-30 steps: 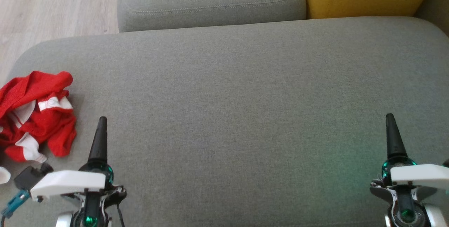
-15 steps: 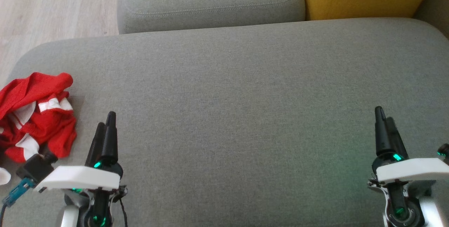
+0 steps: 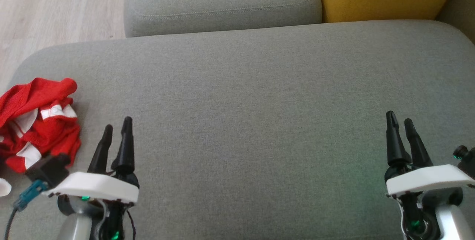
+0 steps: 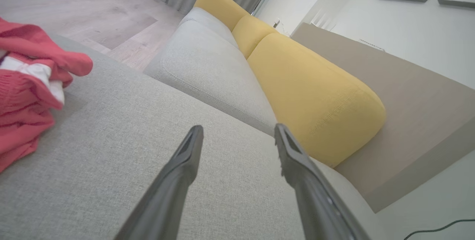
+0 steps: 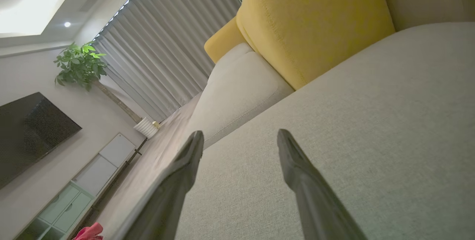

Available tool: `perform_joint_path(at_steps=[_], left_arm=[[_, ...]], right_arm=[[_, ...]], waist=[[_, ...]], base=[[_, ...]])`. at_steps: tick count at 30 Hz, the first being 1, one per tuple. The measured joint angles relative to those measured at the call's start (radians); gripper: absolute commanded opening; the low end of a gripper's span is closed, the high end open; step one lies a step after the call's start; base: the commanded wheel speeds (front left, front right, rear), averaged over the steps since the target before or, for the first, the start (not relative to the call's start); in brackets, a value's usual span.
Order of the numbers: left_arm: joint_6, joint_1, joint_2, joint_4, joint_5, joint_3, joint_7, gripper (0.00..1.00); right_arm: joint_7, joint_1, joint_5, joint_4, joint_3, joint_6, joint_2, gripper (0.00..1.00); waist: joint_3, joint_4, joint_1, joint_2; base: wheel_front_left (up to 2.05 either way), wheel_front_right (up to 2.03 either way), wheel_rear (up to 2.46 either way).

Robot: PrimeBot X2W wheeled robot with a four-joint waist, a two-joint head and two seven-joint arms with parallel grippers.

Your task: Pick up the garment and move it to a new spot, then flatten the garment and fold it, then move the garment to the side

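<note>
Garment (image 3: 39,121), a crumpled red-and-white heap with no clear long axis, lies at the left edge of the sofa seat (image 3: 241,102), just left of the left fingers (image 3: 125,143), which stand apart and empty. The right fingers (image 3: 393,140), likewise apart, are well across the seat, so the left arm looks better placed to reach.

Left claw (image 4: 238,128) spread, empty; red garment (image 4: 26,95) crumpled on seat (image 4: 111,151).

The seat (image 3: 237,95) is viewed from above by the head camera. It is skimmed low and close by both wrist cameras, faced toward the cushion (image 4: 308,95). The garment (image 3: 41,128) is shared by all three views.
</note>
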Motion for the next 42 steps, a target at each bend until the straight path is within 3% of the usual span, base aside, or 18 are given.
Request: perform_joint_path(at_steps=[42], left_arm=[[0.061,0.031,0.048,0.077,0.475,-0.109,-0.118,1.00]], right_arm=[[-0.074,0.005,-0.485,0.022,0.062,0.000,0.000,1.00]], waist=[[-0.009,-0.009,0.0000,0.0000]], base=[[0.00,0.00,0.00]])
